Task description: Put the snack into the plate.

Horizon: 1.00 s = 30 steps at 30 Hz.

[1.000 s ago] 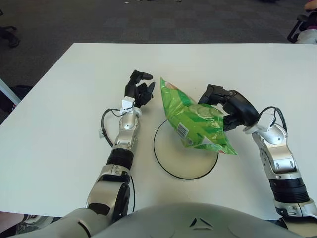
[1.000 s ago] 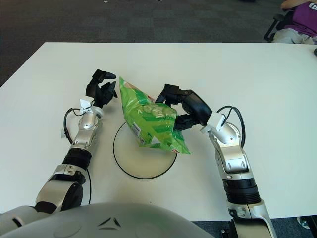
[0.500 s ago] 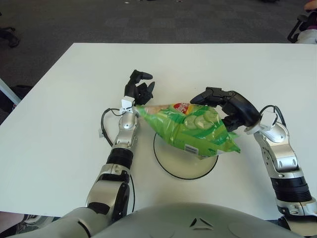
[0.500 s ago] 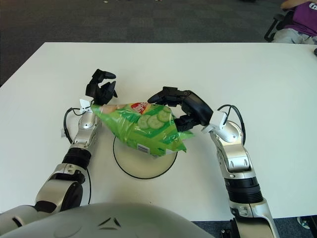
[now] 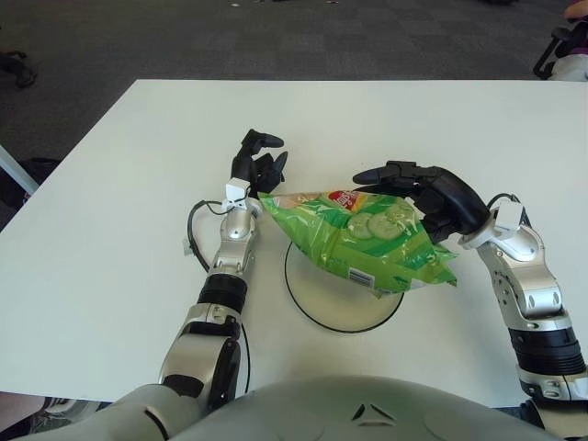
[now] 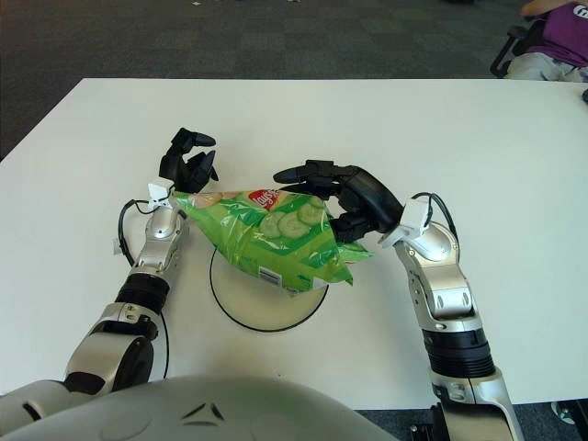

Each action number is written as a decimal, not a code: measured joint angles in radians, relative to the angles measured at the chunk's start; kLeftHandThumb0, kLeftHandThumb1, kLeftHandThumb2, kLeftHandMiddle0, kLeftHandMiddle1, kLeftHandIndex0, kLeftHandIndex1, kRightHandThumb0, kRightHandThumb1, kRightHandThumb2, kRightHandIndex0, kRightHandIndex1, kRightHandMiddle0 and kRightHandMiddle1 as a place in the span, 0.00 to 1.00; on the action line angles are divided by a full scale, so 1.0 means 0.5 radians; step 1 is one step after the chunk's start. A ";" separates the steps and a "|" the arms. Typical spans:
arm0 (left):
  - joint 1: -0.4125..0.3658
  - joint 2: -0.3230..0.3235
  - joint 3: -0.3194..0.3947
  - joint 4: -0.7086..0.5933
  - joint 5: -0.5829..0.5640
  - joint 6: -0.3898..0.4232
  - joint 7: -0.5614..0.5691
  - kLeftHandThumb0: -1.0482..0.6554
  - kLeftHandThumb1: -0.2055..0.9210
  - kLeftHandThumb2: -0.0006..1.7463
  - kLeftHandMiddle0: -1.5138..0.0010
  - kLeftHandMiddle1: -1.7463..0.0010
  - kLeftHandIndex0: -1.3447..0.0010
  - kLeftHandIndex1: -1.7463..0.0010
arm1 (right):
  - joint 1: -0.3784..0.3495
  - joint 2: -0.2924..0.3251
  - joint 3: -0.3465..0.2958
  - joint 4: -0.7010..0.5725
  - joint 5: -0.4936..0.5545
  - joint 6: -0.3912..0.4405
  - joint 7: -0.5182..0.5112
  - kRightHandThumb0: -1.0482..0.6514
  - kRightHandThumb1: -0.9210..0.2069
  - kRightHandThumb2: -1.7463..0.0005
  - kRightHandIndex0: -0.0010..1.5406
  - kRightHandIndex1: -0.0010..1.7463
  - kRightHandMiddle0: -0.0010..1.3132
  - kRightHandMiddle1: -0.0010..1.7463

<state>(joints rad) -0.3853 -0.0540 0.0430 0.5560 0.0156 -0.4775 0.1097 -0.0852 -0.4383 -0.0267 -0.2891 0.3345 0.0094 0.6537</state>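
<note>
Step in hand, as I judge it: setting the bag down into the plate and letting go. The right hand (image 5: 418, 197) is over the right end of the snack bag (image 5: 363, 239), fingers spread across its top w/ a thumb tucked under, so it reads as still gripping, though loosely. To do it well: lower the bag so its middle sits over the plate (image 5: 308, 308), flatten it, then open the fingers and lift straight up so the foil doesn't drag along. The bag is wider than the plate, so both ends will overhang; centre it or it may slide off toward the right edge of the counter (image 5: 110, 211).

The left hand (image 5: 257, 165) shows just beside the bag's left tip, toward the far edge, fingers curled, holding nothing; can't tell if the tip touches its wrist.

The bag: bright green, puffy, crinkled foil, cucumber slices and a red logo printed on top, barcode patch on the near side. It lies roughly flat, lengthwise across, above the far half of the round white, dark-rimmed plate, mid-counter.
</note>
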 measured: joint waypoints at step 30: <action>0.000 0.000 0.000 -0.003 0.000 0.000 -0.006 0.40 1.00 0.14 0.35 0.00 0.63 0.17 | -0.087 -0.057 -0.108 0.017 0.075 0.125 0.153 0.28 0.10 0.99 0.11 0.00 0.27 0.01</action>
<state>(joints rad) -0.3853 -0.0542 0.0429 0.5547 0.0154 -0.4775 0.1068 -0.1285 -0.4668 -0.0809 -0.2805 0.3720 0.0716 0.7300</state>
